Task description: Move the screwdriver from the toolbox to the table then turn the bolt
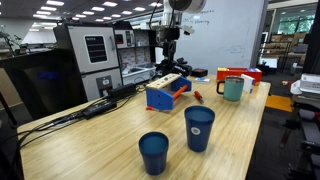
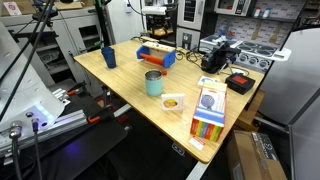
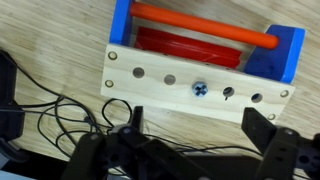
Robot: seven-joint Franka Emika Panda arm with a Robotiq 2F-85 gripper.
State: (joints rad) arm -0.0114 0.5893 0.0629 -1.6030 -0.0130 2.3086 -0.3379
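The blue toolbox [image 1: 167,93] with orange-red inner parts stands on the light-wood table [image 1: 110,140]; it shows in both exterior views [image 2: 155,55]. In the wrist view its wooden side panel [image 3: 150,80] has a row of holes and a cross-head bolt [image 3: 201,89]. The small red-handled screwdriver [image 1: 197,96] lies on the table beside the toolbox. My gripper [image 3: 195,130] hovers above the toolbox's panel side, open and empty; it also shows in an exterior view [image 1: 172,60]. The bolt sits just ahead of the gap between the fingers.
Two dark blue cups [image 1: 199,128] [image 1: 153,152] stand near the front of the table. A teal mug [image 1: 233,88] and a flat red box [image 1: 238,73] are to the right of the toolbox. Black cables [image 3: 60,115] run over the table beside it.
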